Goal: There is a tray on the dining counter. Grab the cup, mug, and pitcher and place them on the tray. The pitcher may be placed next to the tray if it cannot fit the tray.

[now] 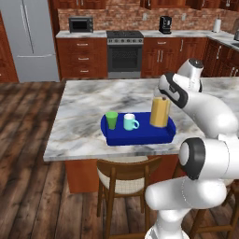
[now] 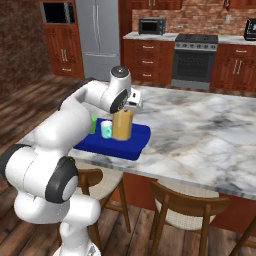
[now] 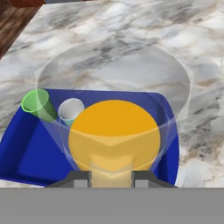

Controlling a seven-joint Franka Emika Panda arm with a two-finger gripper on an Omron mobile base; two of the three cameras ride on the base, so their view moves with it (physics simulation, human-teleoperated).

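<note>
The pitcher (image 1: pixel 160 112) is held upright at the right end of the tray (image 1: pixel 140 135), its base seemingly still a little above the blue floor, close to the right rim and the far right corner. The gripper (image 3: pixel 111 178) sits directly above it; in the hand view the two finger tips straddle a narrow part of the glass at the pitcher's near side, so I judge the jaws to be clamped on the pitcher, partly closed and not fully together. The cup (image 1: pixel 111 120) stands at the left end of the tray and the mug (image 1: pixel 130 122) just beside it toward the middle, handle pointing toward the pitcher; neither touches the other as far as I can tell. The tray lies on the dining counter (image 1: pixel 84 107) near its front edge, above a wooden stool (image 1: pixel 123 177).

Assessment: only the cup and mug appear to be on the tray, so what remains is lowering the pitcher, release and withdrawal. Risks noted:
- The pitcher is tall and full; if the jaws open while it is not fully seated or part of its base rests on the rim, it could tip toward the mug or off the tray's right end.
- A sideways retreat could drag or knock the glass; a straight lift seems safer.
- The front edge of the counter is near, leaving little margin for a toppled pitcher.
</note>
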